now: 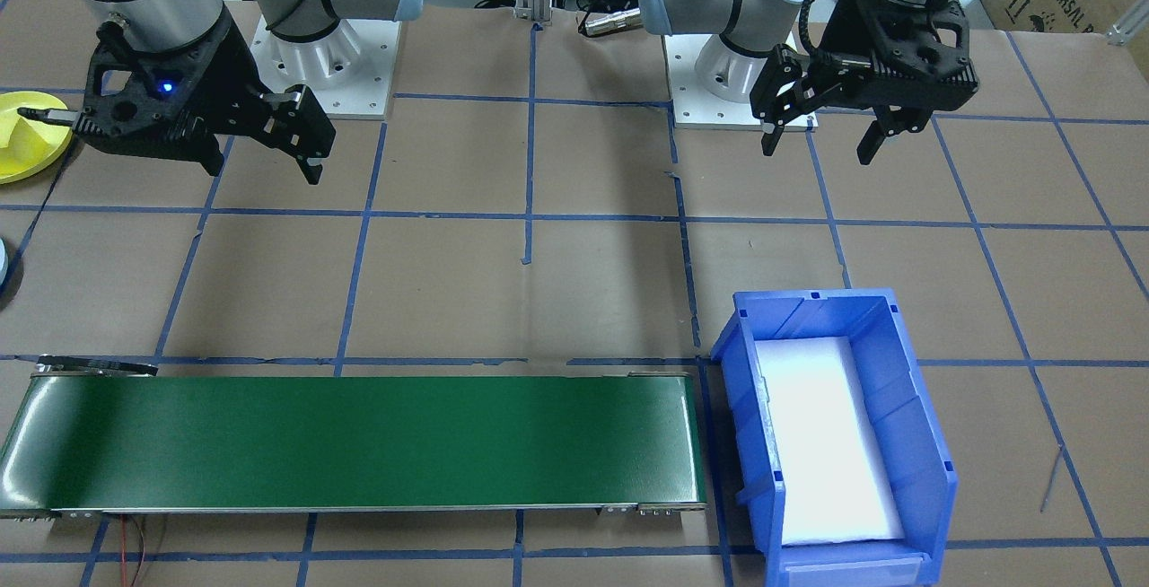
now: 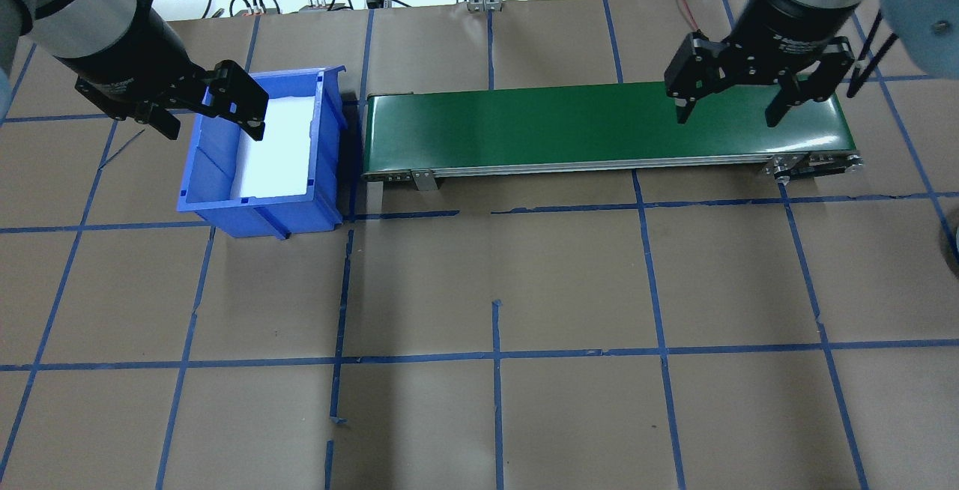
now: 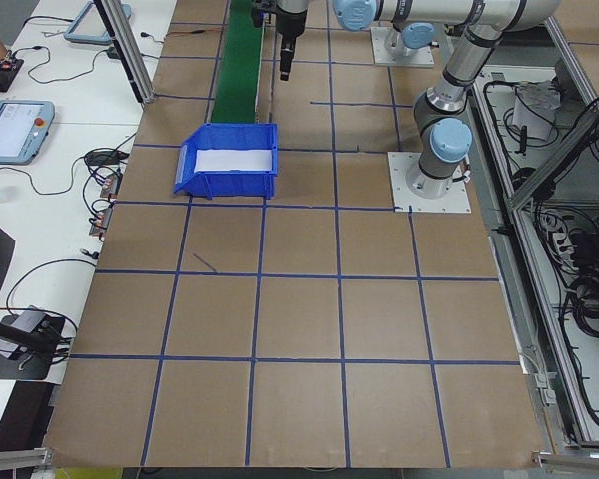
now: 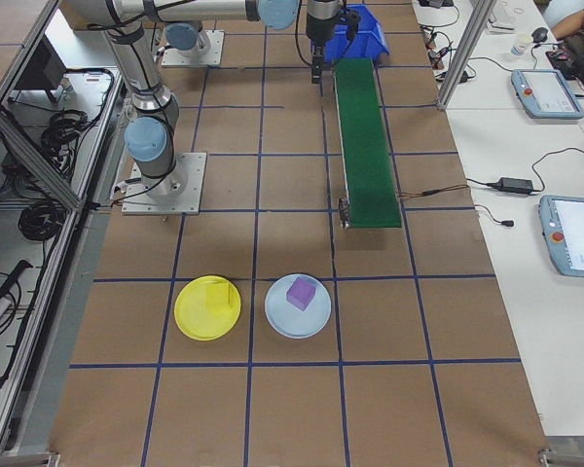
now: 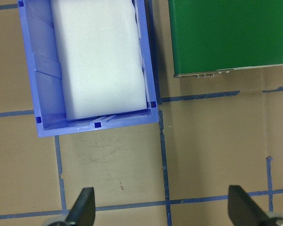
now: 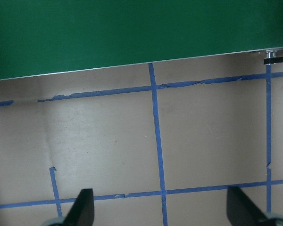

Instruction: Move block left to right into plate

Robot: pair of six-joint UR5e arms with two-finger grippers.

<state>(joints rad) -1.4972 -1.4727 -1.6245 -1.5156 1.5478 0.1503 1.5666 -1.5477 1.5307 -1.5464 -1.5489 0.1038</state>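
The purple block [image 4: 302, 293] sits on the pale blue plate [image 4: 298, 319], beside the yellow plate [image 4: 189, 321] holding a yellow block [image 4: 218, 297]. The left gripper [image 2: 208, 112] hangs spread and empty over the table beside the blue bin [image 2: 225, 209]. The right gripper [image 2: 730, 103] hangs spread and empty above the table beside the green conveyor belt [image 2: 539, 126].

- Bright, even light from above; colours read true.
- The white foam pad [image 1: 828, 443] inside the blue plastic bin [image 1: 916, 425] is overexposed.
- A sheen marks the green conveyor belt [image 1: 359, 443].
- Soft shadows fall on the brown paper-covered table [image 2: 494, 288].
- Focus is sharp.
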